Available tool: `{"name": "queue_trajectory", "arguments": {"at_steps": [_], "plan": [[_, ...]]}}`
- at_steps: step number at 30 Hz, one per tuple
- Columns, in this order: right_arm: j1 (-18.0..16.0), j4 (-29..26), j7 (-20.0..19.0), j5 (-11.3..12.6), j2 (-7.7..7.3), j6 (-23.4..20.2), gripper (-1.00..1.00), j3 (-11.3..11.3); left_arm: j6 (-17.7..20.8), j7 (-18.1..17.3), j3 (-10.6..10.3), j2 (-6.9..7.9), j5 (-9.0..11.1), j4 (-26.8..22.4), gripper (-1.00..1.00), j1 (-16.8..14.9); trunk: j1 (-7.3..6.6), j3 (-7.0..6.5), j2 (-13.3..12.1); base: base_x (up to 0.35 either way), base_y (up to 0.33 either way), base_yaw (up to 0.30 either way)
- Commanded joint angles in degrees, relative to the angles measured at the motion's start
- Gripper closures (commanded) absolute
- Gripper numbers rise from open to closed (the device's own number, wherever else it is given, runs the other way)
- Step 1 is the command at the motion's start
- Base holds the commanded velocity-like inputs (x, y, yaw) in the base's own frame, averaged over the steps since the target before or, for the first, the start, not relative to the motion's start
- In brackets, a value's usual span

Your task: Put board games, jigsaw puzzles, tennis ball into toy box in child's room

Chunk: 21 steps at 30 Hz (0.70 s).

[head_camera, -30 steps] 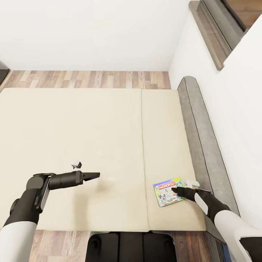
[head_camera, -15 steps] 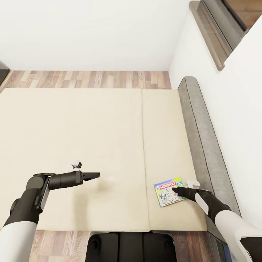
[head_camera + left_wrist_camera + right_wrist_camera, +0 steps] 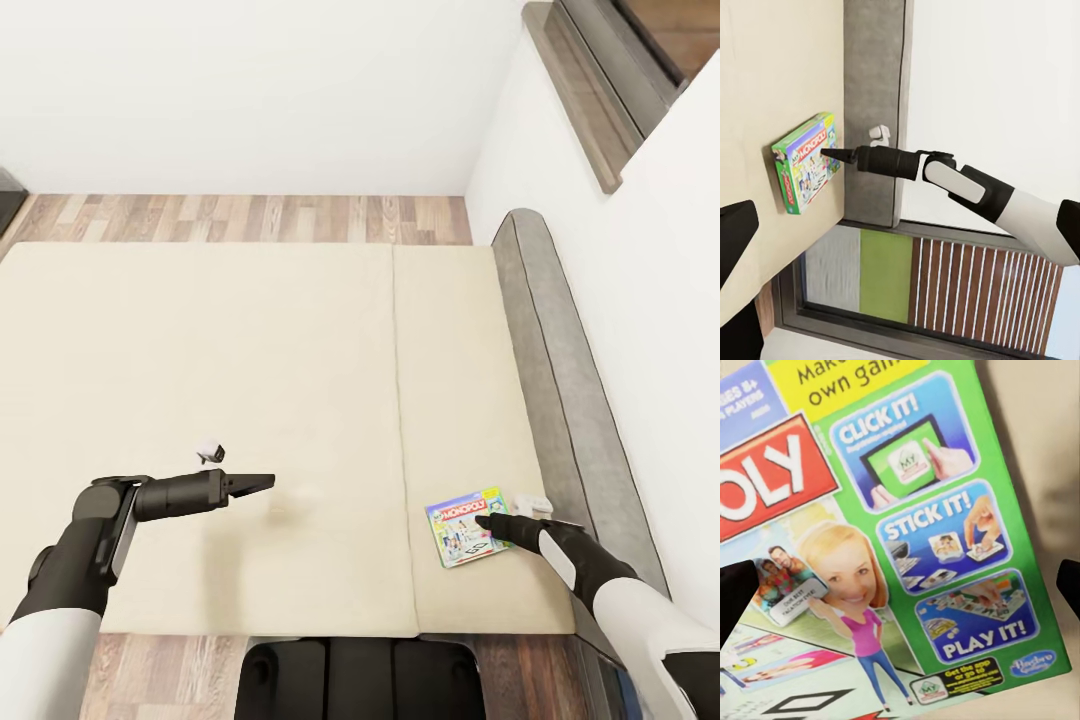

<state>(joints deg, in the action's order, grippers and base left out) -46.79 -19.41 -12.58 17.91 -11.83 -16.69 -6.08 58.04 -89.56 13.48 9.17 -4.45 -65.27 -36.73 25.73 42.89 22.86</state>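
In the head view, a board game (image 3: 462, 526) lay flat on the bed (image 3: 250, 400) near its right edge, with the right gripper (image 3: 483, 521) over it and the left gripper (image 3: 262, 482) apart above the mattress; I could not tell whether the left one was open. In the left wrist view the right gripper (image 3: 832, 154) hovered just above the game (image 3: 804, 159). In the right wrist view its fingers (image 3: 735, 596) stood spread, so the pickup seemed in hand, and next it likely needed to close on an edge.
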Motion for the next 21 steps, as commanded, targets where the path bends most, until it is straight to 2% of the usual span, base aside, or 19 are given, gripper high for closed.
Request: {"name": "queue_trajectory", "arguments": {"at_steps": [1, 21], "plan": [[0.03, -0.04, -0.17, 0.81, 2.51, -0.28, -1.0, -0.6, 0.59, -0.44, 0.06, -0.03, -0.48, -0.03, -1.0, -0.04, 0.05, 0.07, 0.06, 0.0, 0.0, 0.0], [0.03, -0.19, -0.17, 0.81, 2.59, -0.35, -1.0, -0.68, 0.59, -0.44, 0.06, -0.03, -0.48, -0.03, -1.0, -0.05, 0.05, -0.51, 0.06, 0.0, 0.0, 0.0]]}}
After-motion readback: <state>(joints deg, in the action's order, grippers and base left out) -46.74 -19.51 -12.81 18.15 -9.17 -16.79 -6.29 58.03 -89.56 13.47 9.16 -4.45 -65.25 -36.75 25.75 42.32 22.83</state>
